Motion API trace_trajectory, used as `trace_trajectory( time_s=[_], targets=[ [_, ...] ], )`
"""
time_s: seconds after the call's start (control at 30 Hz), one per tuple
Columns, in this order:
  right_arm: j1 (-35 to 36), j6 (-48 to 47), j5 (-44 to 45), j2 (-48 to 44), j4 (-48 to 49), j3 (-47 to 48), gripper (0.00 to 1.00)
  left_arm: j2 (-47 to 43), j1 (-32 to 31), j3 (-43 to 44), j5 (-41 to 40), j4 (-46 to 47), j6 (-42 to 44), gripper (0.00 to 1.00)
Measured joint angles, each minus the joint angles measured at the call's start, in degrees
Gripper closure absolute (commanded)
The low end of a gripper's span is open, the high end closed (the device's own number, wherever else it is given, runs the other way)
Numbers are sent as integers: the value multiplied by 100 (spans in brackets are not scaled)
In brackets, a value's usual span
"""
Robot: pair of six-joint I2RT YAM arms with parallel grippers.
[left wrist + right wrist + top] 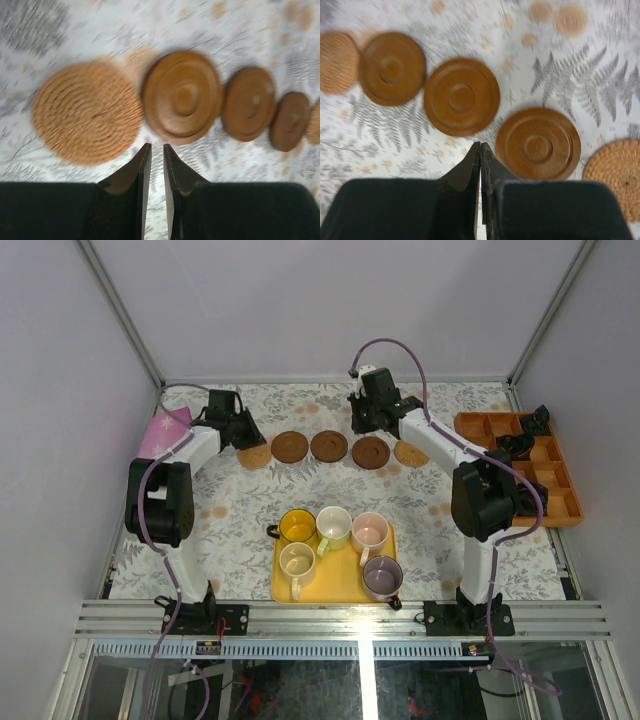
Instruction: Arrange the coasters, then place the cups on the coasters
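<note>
Round tan & brown coasters (329, 446) sit in a row, ready for small ceramic mugs (333, 528); L pincer (153, 150) barely parted, R pincer (480, 147) shut, both empty.

No legible text
No words, labels or numbers can be read on the coasters (329, 446), cups (333, 527) or bench (240, 525).

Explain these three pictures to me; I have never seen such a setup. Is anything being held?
These are two robot arms. The overhead picture looks down from behind them; the other two come from a camera on each wrist. Five coasters lie in a row on the patterned cloth, tan ones at the ends. Five cups sit on a yellow tray. The left end effector is slightly ajar, the right end effector shut; neither holds anything.
</note>
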Motion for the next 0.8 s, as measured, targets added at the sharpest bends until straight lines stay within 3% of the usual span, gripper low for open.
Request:
trace_trajectory(
  time_s=[0.23,0.8],
  targets=[
    [-79,33,328,-24,-219,-883,100,61,339,-758,-105,-13,-7,85],
    [-258,254,382,52,-205,-905,100,756,439,-446,-94,321,-31,86]
  ],
)
